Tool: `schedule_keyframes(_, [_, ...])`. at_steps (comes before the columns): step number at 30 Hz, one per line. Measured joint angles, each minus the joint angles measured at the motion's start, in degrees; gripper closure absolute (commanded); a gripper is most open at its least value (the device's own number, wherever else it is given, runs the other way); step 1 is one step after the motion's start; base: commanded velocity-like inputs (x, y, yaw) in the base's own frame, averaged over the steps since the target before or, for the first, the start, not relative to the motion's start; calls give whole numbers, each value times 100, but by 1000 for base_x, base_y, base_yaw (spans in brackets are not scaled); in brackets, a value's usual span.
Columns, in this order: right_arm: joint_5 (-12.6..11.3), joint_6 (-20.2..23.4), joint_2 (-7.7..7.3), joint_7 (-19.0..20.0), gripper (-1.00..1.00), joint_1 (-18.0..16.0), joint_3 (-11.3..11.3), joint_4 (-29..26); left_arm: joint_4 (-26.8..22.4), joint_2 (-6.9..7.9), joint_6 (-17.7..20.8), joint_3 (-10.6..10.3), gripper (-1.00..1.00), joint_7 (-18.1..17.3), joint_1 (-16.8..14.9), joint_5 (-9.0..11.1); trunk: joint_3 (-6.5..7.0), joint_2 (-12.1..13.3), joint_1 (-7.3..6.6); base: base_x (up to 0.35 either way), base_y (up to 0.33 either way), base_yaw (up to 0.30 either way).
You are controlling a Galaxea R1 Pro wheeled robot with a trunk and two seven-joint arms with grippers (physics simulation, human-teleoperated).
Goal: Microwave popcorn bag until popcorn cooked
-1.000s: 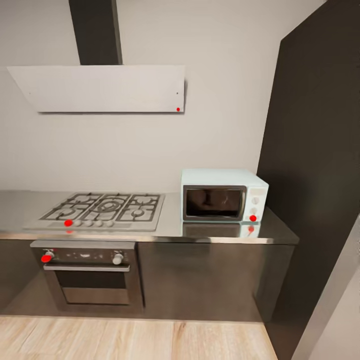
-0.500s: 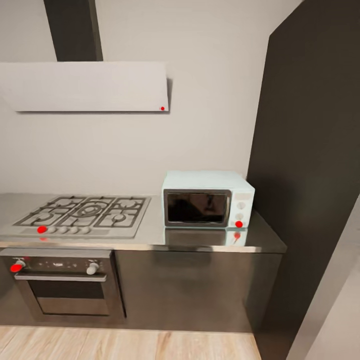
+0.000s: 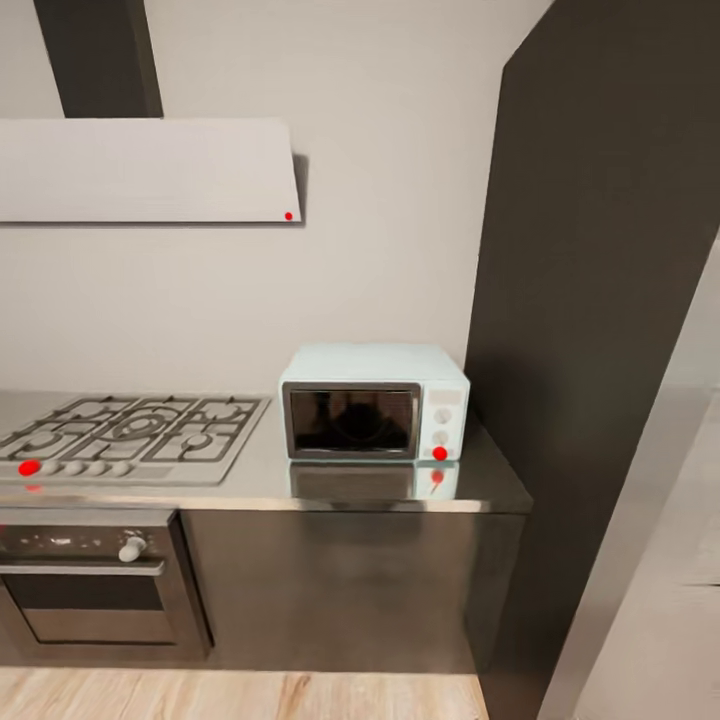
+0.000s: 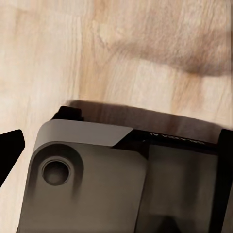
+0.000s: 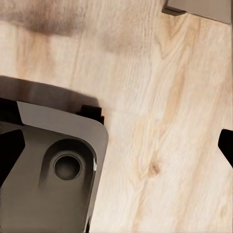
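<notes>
The pale mint-blue microwave [image 3: 372,402] stands on the glossy grey countertop [image 3: 260,482] in the head view, its dark glass door shut, against the white wall beside a tall dark cabinet. The popcorn bag and the popcorn are out of view. In the left wrist view my left gripper [image 4: 116,145] hangs open over the robot's grey base and the wood floor. In the right wrist view my right gripper [image 5: 118,148] is open too, one black fingertip [image 5: 9,150] at each picture edge and nothing between them.
A grey gas hob [image 3: 130,435] with dark grey grates lies left of the microwave, over a dark oven [image 3: 90,590]. A white hood [image 3: 140,170] hangs above. The tall dark cabinet [image 3: 590,300] closes the right side. Pale wood floor [image 3: 240,697] runs along the cabinet fronts.
The whole head picture has slid left and the microwave looks slightly larger: the camera has turned right and come closer. Nothing on the countertop has moved.
</notes>
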Motion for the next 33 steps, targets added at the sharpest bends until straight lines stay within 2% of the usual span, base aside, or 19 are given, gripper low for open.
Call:
schedule_keyframes(6, [1,6,8,2,-100,0,-1,-1,0,0,-7,2,-100,0,-1,5,0,1,0,3,-8,-182])
schedule_keyframes(24, [-7,54,-8,1,-100,-1,-6,1,-1,0,-7,1,-100,0,2,5,0,1,0,0,0,-6])
schedule_keyframes(33, [46,17,17,4,-100,0,15,1,-3,0,-4,1,-100,-56,-1,-15,0,0,-3,289,0,0])
